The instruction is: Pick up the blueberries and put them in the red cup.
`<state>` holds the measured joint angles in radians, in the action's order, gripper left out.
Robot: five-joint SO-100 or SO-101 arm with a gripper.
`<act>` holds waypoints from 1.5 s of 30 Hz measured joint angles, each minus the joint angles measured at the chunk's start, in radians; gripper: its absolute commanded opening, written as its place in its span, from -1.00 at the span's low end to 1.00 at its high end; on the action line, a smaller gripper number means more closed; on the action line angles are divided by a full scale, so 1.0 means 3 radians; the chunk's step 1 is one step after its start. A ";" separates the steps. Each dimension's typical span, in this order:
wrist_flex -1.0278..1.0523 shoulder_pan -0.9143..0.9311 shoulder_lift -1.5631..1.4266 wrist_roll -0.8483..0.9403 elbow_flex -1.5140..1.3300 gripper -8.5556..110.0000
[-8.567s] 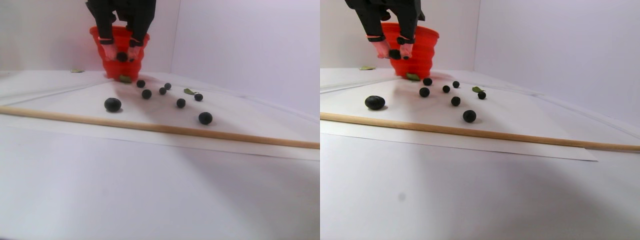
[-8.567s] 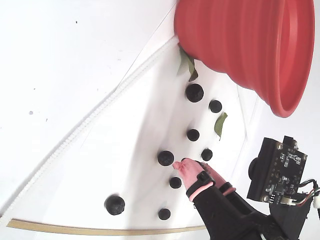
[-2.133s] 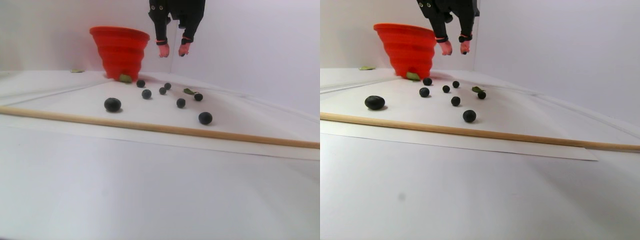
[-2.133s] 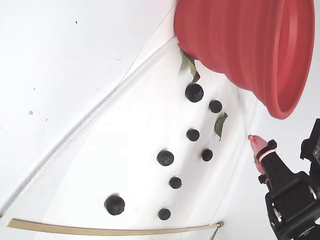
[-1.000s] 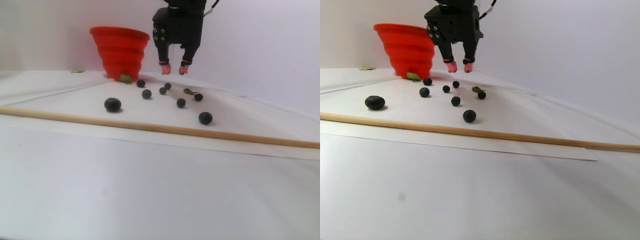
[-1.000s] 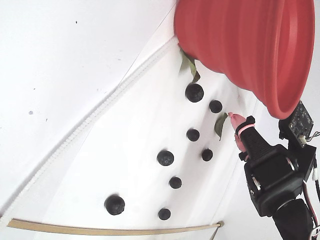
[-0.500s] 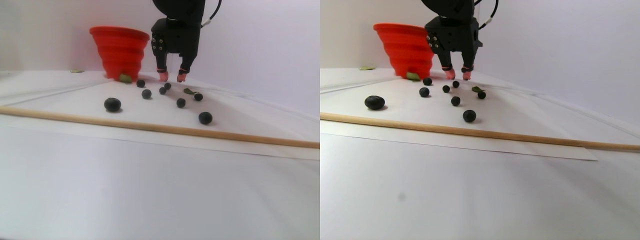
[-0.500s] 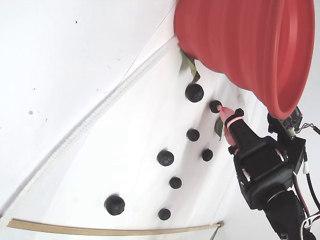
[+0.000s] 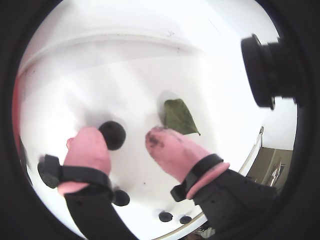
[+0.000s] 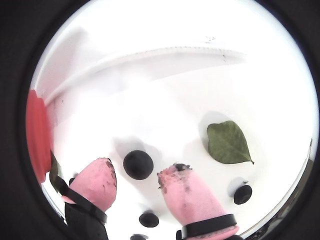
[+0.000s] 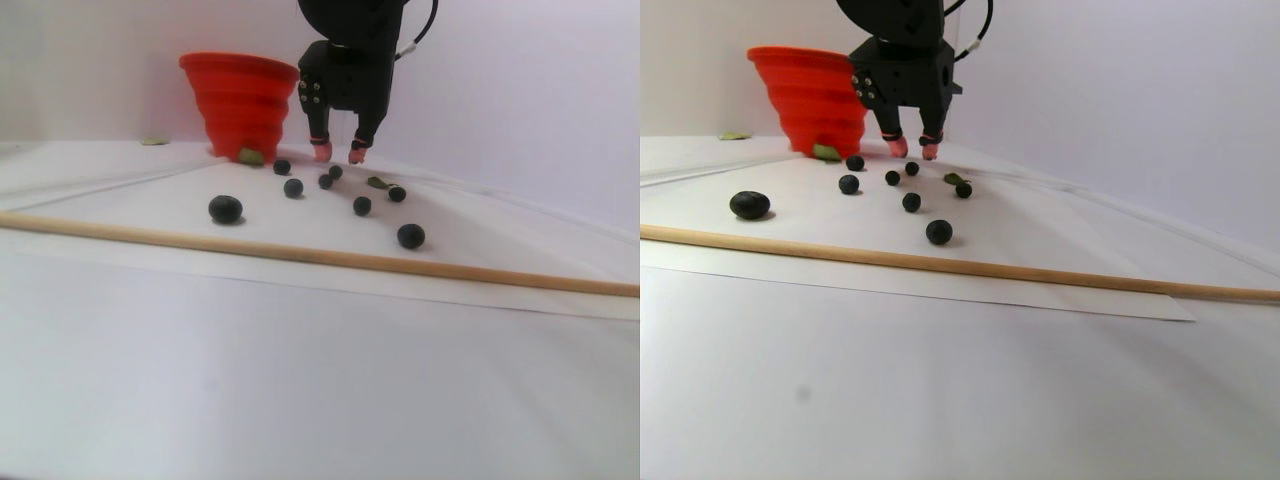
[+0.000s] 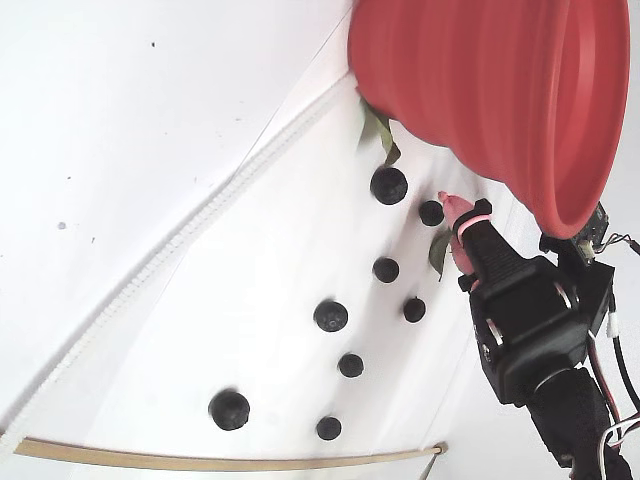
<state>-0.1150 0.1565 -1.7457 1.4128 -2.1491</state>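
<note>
On the white table (image 11: 300, 380), close to the foot of the red cup (image 11: 240, 100), the gripper (image 10: 145, 182) hangs low with its pink fingertips (image 9: 167, 145) spread apart and nothing held between them. In both wrist views one blueberry (image 10: 138, 164) lies on the table in the gap between the two tips; whether either tip touches it cannot be told. A green leaf (image 10: 227, 142) lies flat to the right of that berry in both wrist views, beyond the right-hand tip. In the stereo pair view the other blueberries (image 11: 361, 206) are scattered loose over the table nearer the camera than the cup, the largest one (image 11: 225, 209) far out to the left, just behind a long wooden stick (image 11: 330, 258) that lies across the table. The cup stands upright at the far side with a second leaf (image 11: 250, 157) against its base. In the fixed view the arm (image 12: 525, 335) reaches in from the lower right, its tip right beside a berry near the cup's wall.
</note>
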 measured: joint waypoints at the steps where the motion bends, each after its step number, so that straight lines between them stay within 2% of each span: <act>1: -0.0015 -0.0005 0.0026 0.0000 0.0005 -0.57; 30: -0.0205 -0.0041 0.0322 -0.0092 0.0066 -0.57; 45: -0.0291 -0.0046 0.0394 -0.0102 0.0072 -0.66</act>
<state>-0.2025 0.1427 -1.6276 1.3821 -2.1276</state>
